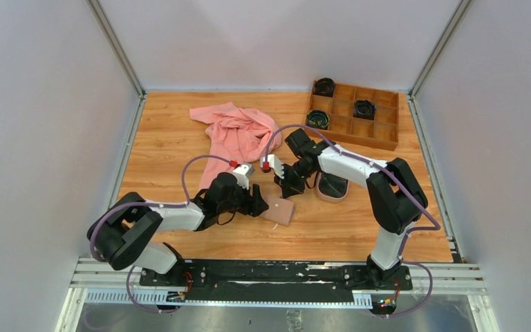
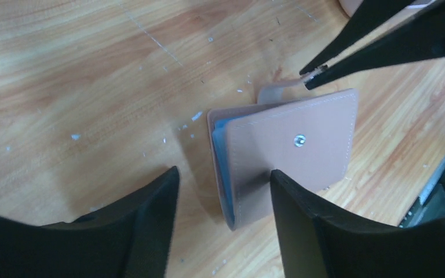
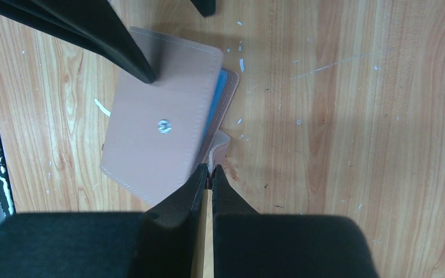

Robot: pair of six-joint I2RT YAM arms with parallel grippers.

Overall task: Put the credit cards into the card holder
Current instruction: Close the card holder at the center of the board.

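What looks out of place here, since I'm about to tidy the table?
A pink cloth lies crumpled on the table beyond the arms, apart from the card work. Small white flecks are scattered around the card holder. Nothing looks broken.

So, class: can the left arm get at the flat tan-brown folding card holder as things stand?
Probably yes: the open left gripper hangs right over the card holder, nothing between them; the shut right gripper only pinches its strap tab.
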